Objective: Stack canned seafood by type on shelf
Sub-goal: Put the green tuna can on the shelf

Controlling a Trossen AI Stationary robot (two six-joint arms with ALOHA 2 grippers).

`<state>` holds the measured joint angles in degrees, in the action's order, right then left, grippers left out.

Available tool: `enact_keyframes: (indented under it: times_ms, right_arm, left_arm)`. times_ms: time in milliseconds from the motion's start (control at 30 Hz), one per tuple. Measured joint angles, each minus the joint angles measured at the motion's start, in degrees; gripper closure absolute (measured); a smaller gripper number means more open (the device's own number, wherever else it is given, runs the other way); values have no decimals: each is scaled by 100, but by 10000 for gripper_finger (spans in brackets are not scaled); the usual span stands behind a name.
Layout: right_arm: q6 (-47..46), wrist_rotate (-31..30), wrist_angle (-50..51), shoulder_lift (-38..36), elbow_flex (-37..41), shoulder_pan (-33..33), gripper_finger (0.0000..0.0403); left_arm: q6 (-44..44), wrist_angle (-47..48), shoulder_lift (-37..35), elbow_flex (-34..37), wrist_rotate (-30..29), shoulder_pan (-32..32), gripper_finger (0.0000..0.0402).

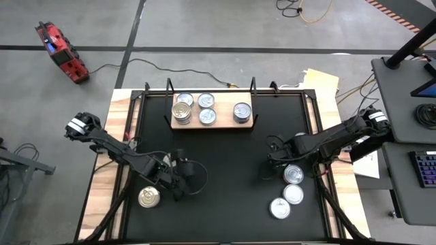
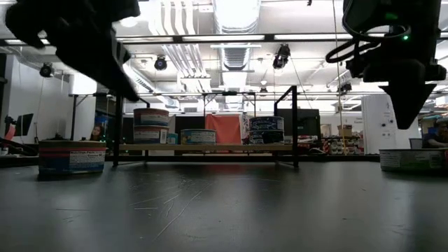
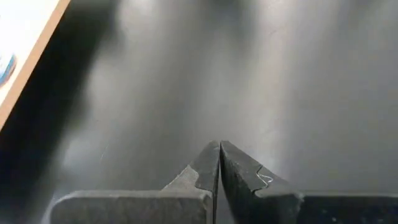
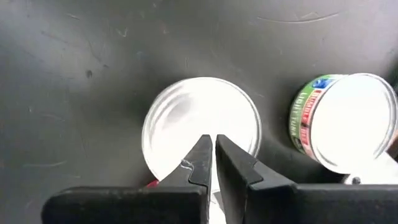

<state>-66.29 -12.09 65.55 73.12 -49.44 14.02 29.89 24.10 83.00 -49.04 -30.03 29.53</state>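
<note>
The right gripper (image 4: 211, 149) hangs directly above a silver-topped can (image 4: 202, 121) on the right side of the black table (image 1: 225, 150), its two dark fingers pressed together with nothing between them. This can is separate from the three silver-topped tins grouped near the table's right front, which sit close together in a short slanting row. The right wrist view shows a neighbouring tin with a green-banded label (image 4: 339, 121) just beside the one under the fingers. The left gripper (image 3: 217, 163) is also closed and empty, over bare table at the left front, with a gold-topped can (image 1: 149, 197) resting near it on the table's left edge. The shelf (image 1: 211, 122), a light wooden board at the far middle of the table, carries four silver-topped cans on its left half and a stack of two apart on its right. These tins look rigid and fairly dense, with smooth metal lids and curved labelled walls, so they should resist crushing but may slip. The sound hold would be across the side walls, below the rim, which calls for opening the fingers wider than the can before descending.
</note>
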Motion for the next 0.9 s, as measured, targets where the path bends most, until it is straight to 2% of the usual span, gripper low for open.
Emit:
enact_keyframes:
  times_ms: [133, 233, 433, 633, 900]
  right_arm:
    - [88, -155, -12, 0, 8, 0, 390]
    - [137, -172, -21, 2, 10, 0, 390]
    - [163, -306, -54, 2, 77, 0, 390]
    - [178, -365, -207, 7, 162, 0, 390]
    - [191, -403, -477, 7, 388, 0, 390]
  left_arm:
    - [-1111, -761, 0, 2, 77, 78, 401]
    - [-1579, -1021, -4, 2, 65, 68, 401]
    - [-1844, -1117, -4, 9, 47, 38, 401]
    - [-2435, -1617, -7, 13, 39, 38, 402]
    - [-2761, -2699, -28, 512, 44, 38, 402]
